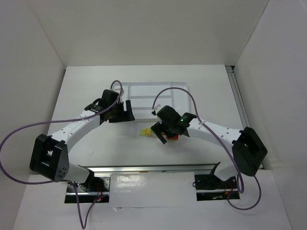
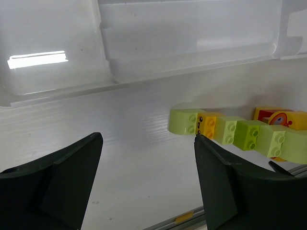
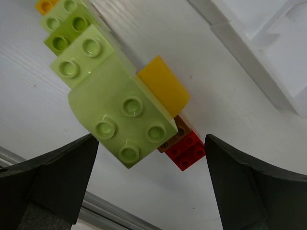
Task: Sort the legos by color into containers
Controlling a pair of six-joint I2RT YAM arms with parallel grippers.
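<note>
The legos (image 2: 235,134) lie in a row on the table just in front of the white tray (image 2: 144,48): lime green, yellow-orange and red bricks side by side. My left gripper (image 2: 148,143) is open over bare table to the left of that row, with nothing between its fingers. Open as well, my right gripper (image 3: 151,143) hangs over the row's other end. Below it sit a large lime green brick (image 3: 120,110), a yellow one (image 3: 163,86), a brownish one (image 3: 180,129) and a red one (image 3: 189,151); neither finger touches them. In the top view the tray (image 1: 153,93) looks empty.
A metal rail (image 1: 144,168) runs along the near table edge by the arm bases. White walls close the table in on the left, right and back. The left arm (image 1: 76,127) reaches to the tray's near left corner.
</note>
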